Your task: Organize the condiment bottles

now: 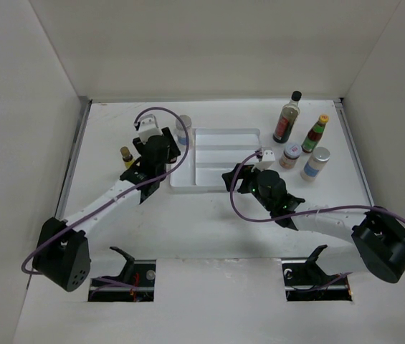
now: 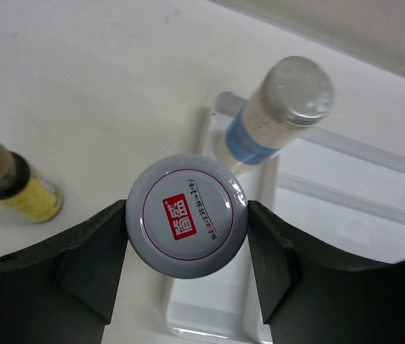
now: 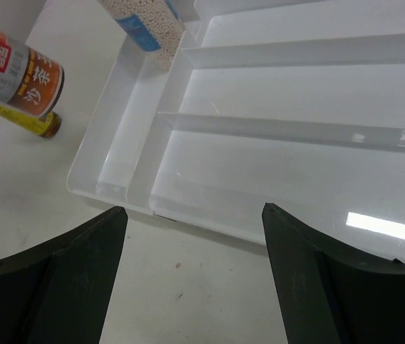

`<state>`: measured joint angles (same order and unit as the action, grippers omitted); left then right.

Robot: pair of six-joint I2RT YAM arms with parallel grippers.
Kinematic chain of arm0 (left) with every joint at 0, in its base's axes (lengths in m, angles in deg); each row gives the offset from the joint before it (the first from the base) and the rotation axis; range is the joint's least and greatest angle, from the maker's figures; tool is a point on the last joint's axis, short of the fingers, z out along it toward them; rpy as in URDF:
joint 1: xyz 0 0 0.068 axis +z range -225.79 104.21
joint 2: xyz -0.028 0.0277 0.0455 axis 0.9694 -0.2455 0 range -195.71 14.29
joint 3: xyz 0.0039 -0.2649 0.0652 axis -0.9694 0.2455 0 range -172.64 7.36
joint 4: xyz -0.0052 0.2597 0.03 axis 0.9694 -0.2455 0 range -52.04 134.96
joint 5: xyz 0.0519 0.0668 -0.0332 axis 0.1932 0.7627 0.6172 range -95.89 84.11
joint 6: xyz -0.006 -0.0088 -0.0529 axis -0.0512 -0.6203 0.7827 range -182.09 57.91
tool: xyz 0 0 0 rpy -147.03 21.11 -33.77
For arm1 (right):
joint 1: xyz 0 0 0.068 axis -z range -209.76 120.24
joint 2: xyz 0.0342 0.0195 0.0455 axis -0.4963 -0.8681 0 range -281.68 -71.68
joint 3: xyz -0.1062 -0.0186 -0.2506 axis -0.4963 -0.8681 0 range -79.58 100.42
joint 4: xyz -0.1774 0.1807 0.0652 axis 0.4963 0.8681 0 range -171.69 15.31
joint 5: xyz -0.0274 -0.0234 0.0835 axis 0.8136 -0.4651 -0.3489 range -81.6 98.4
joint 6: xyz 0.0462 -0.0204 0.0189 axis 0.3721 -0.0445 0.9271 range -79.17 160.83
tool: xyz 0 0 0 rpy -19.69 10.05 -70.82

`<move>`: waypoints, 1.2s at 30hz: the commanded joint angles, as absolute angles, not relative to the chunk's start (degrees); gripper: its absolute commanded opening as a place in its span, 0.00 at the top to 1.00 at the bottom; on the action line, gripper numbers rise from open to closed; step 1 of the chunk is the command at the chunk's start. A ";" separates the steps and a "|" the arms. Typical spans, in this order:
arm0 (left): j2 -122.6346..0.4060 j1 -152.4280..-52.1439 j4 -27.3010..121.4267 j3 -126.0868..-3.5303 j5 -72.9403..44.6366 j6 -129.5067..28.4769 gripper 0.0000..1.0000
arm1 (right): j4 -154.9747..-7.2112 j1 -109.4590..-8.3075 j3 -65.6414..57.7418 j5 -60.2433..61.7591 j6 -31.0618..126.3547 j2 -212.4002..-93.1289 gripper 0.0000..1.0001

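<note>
From above, the left gripper (image 1: 156, 152) hangs at the left rim of the white moulded tray (image 1: 216, 168), and the right gripper (image 1: 234, 178) is near its front right corner. Right of the tray stand the tall dark black-capped bottle (image 1: 287, 118), the green yellow-capped bottle (image 1: 315, 134), a squat jar (image 1: 291, 154) and a clear shaker (image 1: 315, 163).

In the left wrist view, matte fingers (image 2: 80, 265) pinch a red-labelled jar (image 2: 188, 215) by its glossy round lid. A second shaker (image 2: 274, 115) seems to stand in the tray's end slot, and the tiny brown bottle (image 2: 16, 183) is on the table.

In the right wrist view, the right gripper's fingers (image 3: 66, 279) are spread wide over the tray's near rim.
</note>
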<state>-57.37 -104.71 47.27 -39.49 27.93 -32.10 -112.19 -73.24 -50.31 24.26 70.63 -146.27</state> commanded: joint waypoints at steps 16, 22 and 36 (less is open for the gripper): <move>-78.51 -108.79 59.37 -54.51 26.37 -34.93 0.59 | -115.53 -73.04 -50.23 25.45 70.19 -144.19 0.17; -83.09 -108.79 60.16 -55.57 26.28 -35.99 0.52 | -115.61 -72.52 -50.40 25.89 70.01 -144.10 0.17; -63.87 -115.81 67.89 -38.46 33.56 -34.68 0.10 | -109.66 -68.39 -51.73 30.80 68.78 -135.33 0.64</move>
